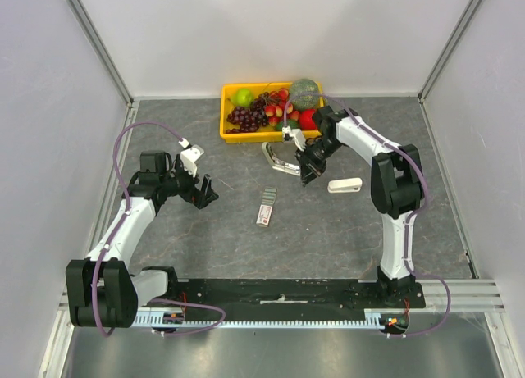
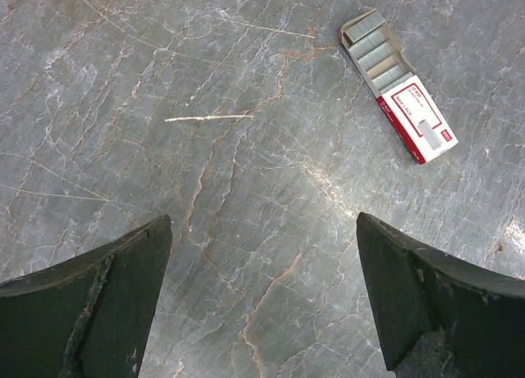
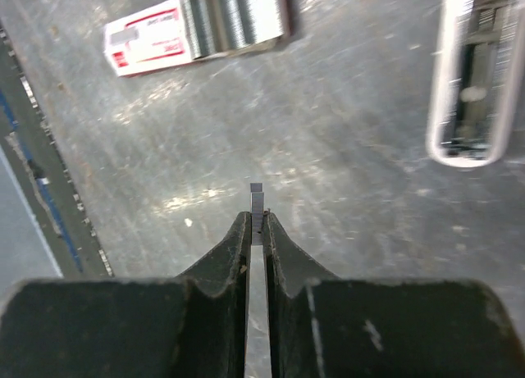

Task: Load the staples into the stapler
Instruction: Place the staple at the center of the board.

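Observation:
The staples box [image 1: 265, 207], red and white with its tray slid out, lies flat mid-table; it also shows as the box [image 2: 398, 83] and the box [image 3: 197, 25], with silvery strips inside. An opened stapler [image 1: 279, 161] lies in front of the yellow bin, seen blurred as the stapler [image 3: 469, 83]. My right gripper [image 1: 308, 175] hovers just right of it, shut on a thin silvery staple strip [image 3: 257, 206] that pokes out past the fingertips. My left gripper [image 1: 203, 193] hangs open left of the box, with only bare table between its fingers [image 2: 123, 296].
A yellow bin [image 1: 232, 133] of toy fruit stands at the back centre. A second, white stapler [image 1: 344, 184] lies closed to the right of my right gripper. Grey walls close the table on three sides.

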### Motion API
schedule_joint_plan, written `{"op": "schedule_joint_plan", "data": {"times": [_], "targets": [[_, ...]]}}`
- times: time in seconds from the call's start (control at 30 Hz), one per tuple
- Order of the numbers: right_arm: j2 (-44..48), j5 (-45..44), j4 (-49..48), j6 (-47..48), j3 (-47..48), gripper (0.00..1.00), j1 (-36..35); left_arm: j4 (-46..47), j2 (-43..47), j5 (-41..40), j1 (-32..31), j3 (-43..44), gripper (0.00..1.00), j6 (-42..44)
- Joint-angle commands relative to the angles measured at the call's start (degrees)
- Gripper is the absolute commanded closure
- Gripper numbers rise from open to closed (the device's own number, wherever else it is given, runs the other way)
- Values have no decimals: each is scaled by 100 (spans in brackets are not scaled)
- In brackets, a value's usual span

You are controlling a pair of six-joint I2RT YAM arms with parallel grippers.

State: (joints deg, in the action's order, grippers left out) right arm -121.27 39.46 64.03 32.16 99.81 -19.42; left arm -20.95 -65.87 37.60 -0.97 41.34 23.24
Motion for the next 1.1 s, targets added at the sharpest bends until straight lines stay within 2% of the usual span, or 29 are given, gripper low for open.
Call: {"op": "schedule_joint_plan", "data": {"times": [0.0,0.33,0.77,1.07], "targets": [[315,685,39,185,-558,85,-27,38,83,142,36,93,1,-13],[306,642,-435,185,-1622,84,-281,29,118,116,45,102,1,-22],[244,220,-786,-26,-1772,82,-466,29,118,124,45,102,1,-30],[1018,-826,-1525,-79,-2343,75,-730,21,100,142,45,102,1,-13]]}}
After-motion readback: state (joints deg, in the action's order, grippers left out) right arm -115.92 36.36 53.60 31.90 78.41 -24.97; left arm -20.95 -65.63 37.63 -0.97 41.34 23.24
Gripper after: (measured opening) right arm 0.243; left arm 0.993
